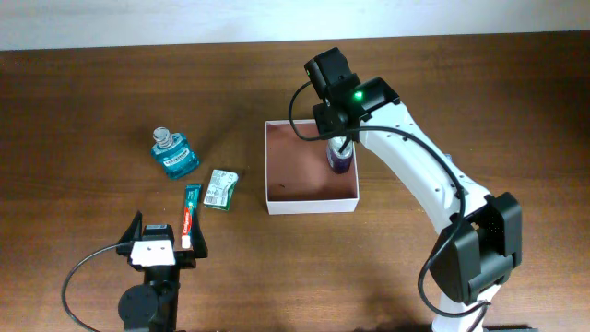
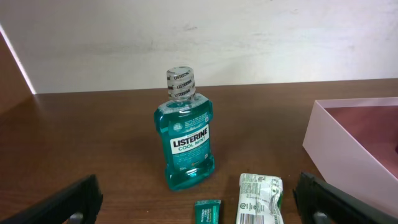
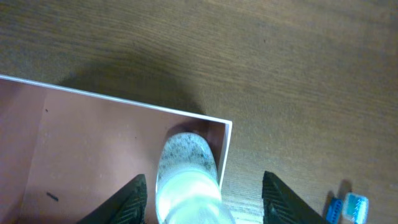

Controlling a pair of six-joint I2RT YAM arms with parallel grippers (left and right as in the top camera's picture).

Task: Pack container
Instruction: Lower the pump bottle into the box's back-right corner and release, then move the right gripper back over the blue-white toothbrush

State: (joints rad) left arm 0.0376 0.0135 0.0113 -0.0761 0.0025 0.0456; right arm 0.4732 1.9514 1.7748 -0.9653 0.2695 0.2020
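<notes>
Dark wooden table [image 1: 83, 111] all the way across, pale wall behind. Far left, near the front edge, the left gripper [image 1: 166, 235] is raised with its jaws spread wide and nothing between them. On the left wrist view its two black fingers [image 2: 62, 202] frame the bottom corners.

Just ahead of it lies a toothpaste tube [image 1: 191, 214], lengthwise, with its near end close by that gripper's fingers. Beyond the tube a teal mouthwash bottle [image 1: 173, 155] stands upright, cap on, label facing the left wrist camera. Right of the tube, just beside it, a small green-and-white packet [image 1: 220, 189] lies flat.

Moving to centre, the container [image 1: 309, 205] rests square on the table, well apart from the packet. It has white walls, a reddish-brown floor and an open top. Inside stands a small purple bottle [image 1: 340, 159], upright, tucked against the right wall by a corner.

Over it hangs the right gripper [image 3: 205, 205], arm reaching in from the right. Its jaws are parted on either side of the bottle. The right wrist view shows a gap between each finger [image 3: 130, 199] and the bottle, so no grip.
</notes>
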